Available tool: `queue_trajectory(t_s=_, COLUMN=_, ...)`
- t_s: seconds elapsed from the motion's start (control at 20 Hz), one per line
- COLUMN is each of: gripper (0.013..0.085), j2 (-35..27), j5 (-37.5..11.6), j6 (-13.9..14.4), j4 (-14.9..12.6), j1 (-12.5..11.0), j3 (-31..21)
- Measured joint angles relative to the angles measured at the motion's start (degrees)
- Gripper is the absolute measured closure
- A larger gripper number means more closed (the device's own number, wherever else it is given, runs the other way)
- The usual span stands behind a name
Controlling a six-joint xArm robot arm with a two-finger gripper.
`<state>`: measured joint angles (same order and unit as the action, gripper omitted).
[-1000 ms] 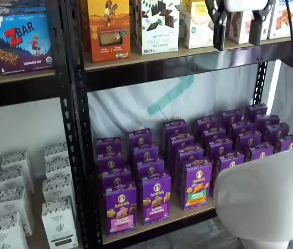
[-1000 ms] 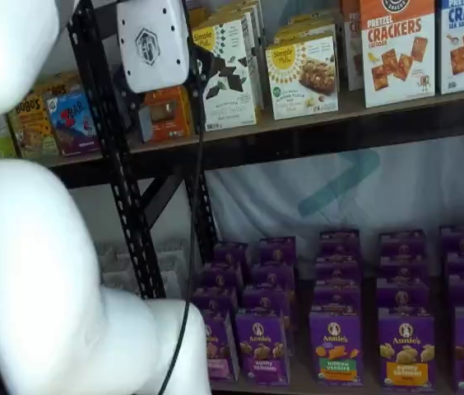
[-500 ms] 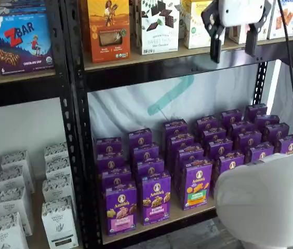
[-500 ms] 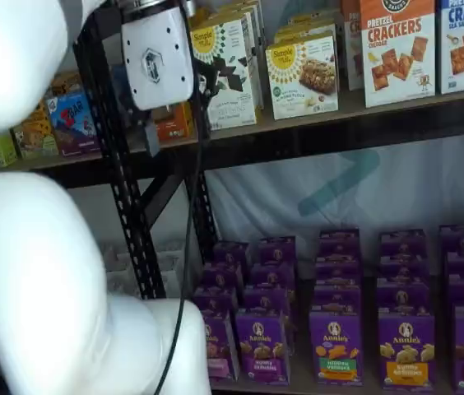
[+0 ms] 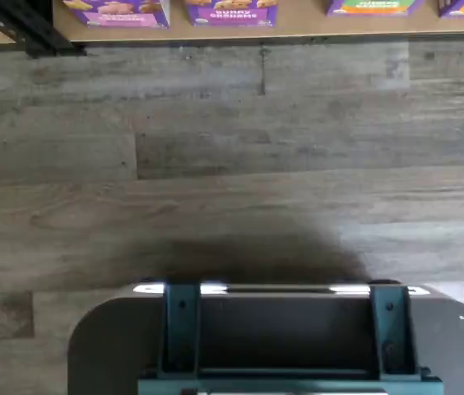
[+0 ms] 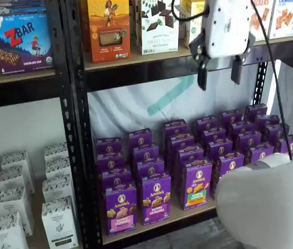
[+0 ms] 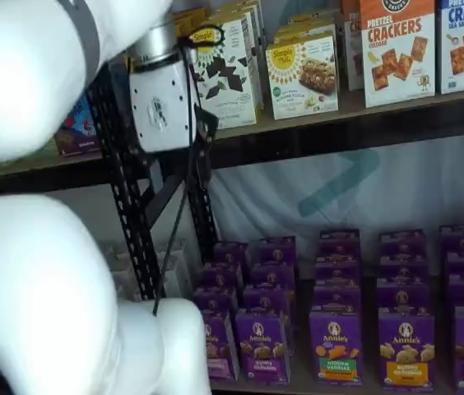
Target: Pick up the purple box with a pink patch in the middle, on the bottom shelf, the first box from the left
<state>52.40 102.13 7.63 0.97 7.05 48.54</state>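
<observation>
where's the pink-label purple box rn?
In both shelf views, the purple box stands front-left on the bottom shelf, beside the rack post.

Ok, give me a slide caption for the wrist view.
Wrist camera faces the wood floor; the bottom shelf edge and purple box just show.

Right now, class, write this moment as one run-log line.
phase: approach | gripper: jaws open, empty, high above the bottom shelf | purple box: upright, front row, untouched
</observation>
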Motion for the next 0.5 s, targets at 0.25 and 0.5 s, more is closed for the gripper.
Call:
queue_trajectory(t_s=0.25, gripper=0.0130, j2=1.72, j5=-7.21, j6=0.92, j4=1.65, j1=0.75, j3=-7.52)
queue_trajectory(t_s=0.5, gripper=0.0130, j2=2.68, j5=-16.21, j6=1.28, j4=2.13, j1=1.43, j3=-15.75)
